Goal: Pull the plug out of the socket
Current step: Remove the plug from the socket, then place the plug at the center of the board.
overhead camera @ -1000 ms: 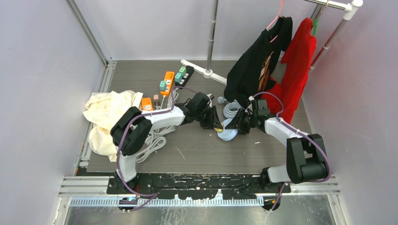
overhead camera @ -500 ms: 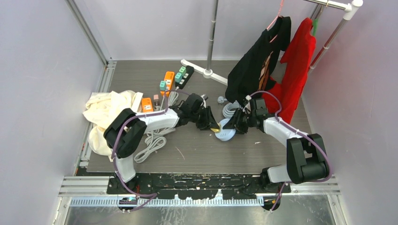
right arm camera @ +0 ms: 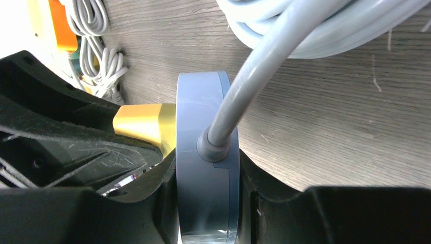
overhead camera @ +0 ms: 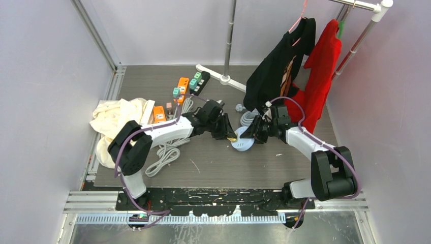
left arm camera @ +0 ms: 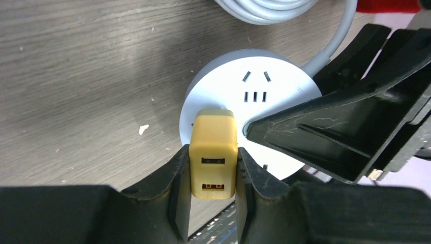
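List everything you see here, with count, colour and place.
yellow plug: one, yellow, seated in the socket
round socket: one, white face with grey rim, table centre
coiled cable: one, grey, behind the socket
power strips: two orange, one black, far left
cords: white bundle, near left
cloth: one, cream, left edge
garments: one black, one red, hanging right
left fingers: black, clamped on the plug
right fingers: black, clamped on the socket rim

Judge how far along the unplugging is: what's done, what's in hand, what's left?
Done: the left gripper clamps the yellow plug, and the right gripper clamps the round socket by its edge. In hand: both grips; the plug sits flush against the socket, not yet out. Left: pull the two apart.
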### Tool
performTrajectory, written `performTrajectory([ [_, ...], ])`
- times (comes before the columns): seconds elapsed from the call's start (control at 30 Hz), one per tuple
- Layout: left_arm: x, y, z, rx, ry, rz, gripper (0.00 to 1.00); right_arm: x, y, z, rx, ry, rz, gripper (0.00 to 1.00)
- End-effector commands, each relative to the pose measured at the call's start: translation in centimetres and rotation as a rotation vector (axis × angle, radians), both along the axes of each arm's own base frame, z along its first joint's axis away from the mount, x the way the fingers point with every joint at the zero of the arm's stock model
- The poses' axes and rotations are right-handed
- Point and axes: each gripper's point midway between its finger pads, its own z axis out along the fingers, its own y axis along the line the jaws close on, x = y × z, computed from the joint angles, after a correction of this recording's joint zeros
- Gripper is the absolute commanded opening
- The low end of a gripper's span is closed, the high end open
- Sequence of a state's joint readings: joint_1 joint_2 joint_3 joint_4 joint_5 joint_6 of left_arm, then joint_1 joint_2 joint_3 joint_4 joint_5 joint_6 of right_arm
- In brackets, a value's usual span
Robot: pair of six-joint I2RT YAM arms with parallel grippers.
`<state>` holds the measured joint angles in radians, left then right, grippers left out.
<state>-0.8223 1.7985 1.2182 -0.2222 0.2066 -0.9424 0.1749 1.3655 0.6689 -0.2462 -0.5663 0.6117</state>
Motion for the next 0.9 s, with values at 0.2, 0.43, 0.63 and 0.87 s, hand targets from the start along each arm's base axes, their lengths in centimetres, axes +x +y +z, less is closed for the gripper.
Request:
performTrajectory([
  [0.2,3.4,6.9,7.7,0.169,-0.24,0.173,0.0,1.3,-4.5,-2.0,-0.217,-0.03,-0.111,0.01],
  [0.43,3.1,7.8,7.5,0.22,-0.291,0.112,0.0,1.6,-3.3,-0.6,-0.066,-0.06,-0.133,0.01],
  [0.63,3.5,14.6,6.9,0.486,-0.367,0.112,0.0,1.6,-2.9,0.5,0.025,-0.105,-0.129,0.14],
  [0.87,3.3,23.0,5.7,0.552,-0.334,0.232,0.0,1.7,-2.6,0.5,0.045,-0.125,-0.093,0.36],
])
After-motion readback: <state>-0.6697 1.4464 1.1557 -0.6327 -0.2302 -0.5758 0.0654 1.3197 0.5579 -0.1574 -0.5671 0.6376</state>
